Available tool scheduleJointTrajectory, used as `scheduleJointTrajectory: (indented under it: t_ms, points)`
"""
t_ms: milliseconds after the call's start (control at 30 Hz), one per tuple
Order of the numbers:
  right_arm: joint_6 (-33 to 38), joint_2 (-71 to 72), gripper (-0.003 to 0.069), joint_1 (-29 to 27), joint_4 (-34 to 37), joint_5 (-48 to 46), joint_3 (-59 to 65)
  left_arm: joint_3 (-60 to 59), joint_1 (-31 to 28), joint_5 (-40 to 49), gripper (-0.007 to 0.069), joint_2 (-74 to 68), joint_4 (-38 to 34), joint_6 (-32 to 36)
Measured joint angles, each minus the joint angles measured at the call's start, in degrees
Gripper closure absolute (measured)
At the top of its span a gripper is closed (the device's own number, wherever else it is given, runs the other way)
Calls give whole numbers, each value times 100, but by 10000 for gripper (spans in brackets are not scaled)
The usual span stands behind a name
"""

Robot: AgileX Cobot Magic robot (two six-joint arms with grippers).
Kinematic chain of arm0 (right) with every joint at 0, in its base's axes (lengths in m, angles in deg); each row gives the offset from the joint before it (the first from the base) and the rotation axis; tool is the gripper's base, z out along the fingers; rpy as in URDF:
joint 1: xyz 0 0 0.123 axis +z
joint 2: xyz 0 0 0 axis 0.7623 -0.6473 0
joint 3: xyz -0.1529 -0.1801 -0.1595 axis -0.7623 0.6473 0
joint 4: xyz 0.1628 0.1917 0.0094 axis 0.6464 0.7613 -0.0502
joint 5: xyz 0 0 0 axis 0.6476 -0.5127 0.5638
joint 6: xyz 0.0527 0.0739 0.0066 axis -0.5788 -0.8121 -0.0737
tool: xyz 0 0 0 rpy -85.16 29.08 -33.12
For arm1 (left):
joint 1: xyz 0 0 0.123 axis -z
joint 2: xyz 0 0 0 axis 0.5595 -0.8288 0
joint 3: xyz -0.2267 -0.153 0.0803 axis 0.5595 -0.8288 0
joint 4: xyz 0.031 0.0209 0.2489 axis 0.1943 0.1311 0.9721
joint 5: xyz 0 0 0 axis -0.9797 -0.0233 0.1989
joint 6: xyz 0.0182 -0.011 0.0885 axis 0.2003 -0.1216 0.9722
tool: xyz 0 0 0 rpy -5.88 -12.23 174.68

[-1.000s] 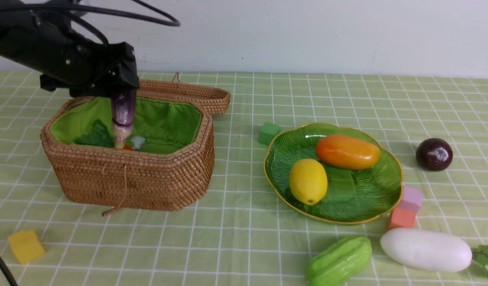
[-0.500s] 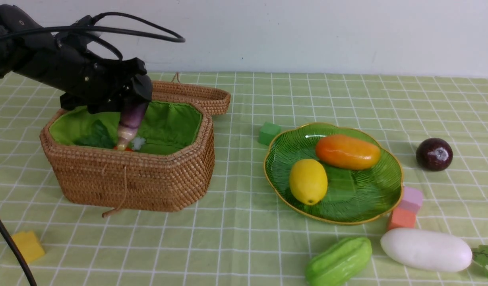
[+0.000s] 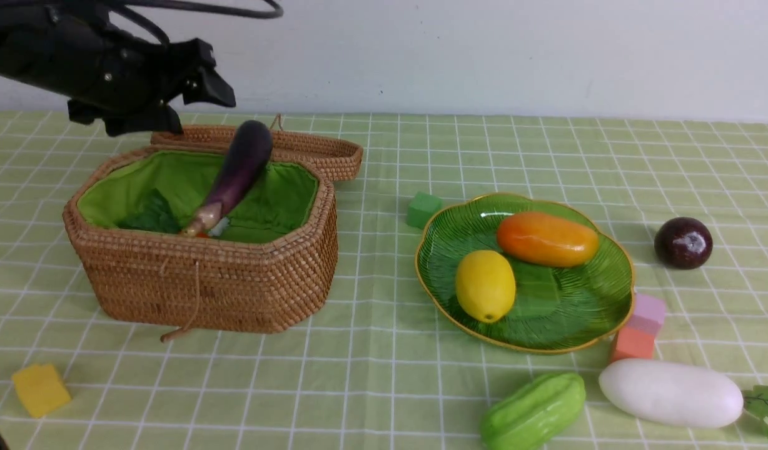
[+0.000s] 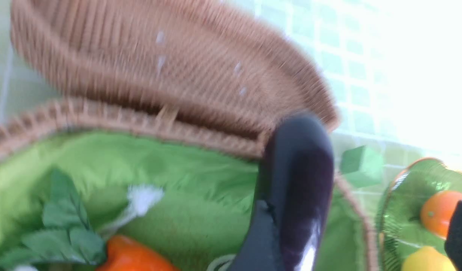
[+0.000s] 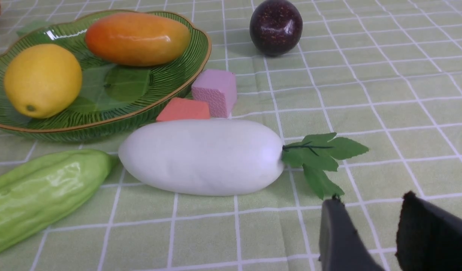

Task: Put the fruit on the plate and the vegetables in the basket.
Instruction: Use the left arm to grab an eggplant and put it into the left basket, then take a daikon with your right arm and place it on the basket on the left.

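The left gripper [image 3: 202, 114] hangs above the basket [image 3: 202, 287] near the left edge of the table [image 3: 384, 375], jaws wide apart and empty. The eggplant [image 3: 234, 175] leans inside, its top against the back rim. The lemon [image 3: 484, 285] and mango [image 3: 546, 239] lie on the plate [image 3: 546, 315]. The dark ball [image 3: 683, 242], gourd [image 3: 533, 409] and radish [image 3: 670, 392] lie on the table toward its right edge. The right gripper [image 5: 370, 197] hovers beside the radish, partly open, empty.
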State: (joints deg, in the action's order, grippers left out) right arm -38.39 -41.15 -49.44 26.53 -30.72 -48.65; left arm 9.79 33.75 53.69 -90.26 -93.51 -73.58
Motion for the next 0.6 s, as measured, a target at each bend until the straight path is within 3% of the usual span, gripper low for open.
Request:
scheduleJointTrajectory:
  t_ms: [267, 433, 600]
  points:
    - [0, 0, 417, 0, 0, 0, 0, 0, 0, 1307, 69, 1155, 148, 1037]
    - [0, 0, 417, 0, 0, 0, 0, -12, 0, 2880, 201, 1670, 124, 1315]
    - [0, 0, 417, 0, 0, 0, 0, -341, 0, 3172, 366, 2057, -62, 1240]
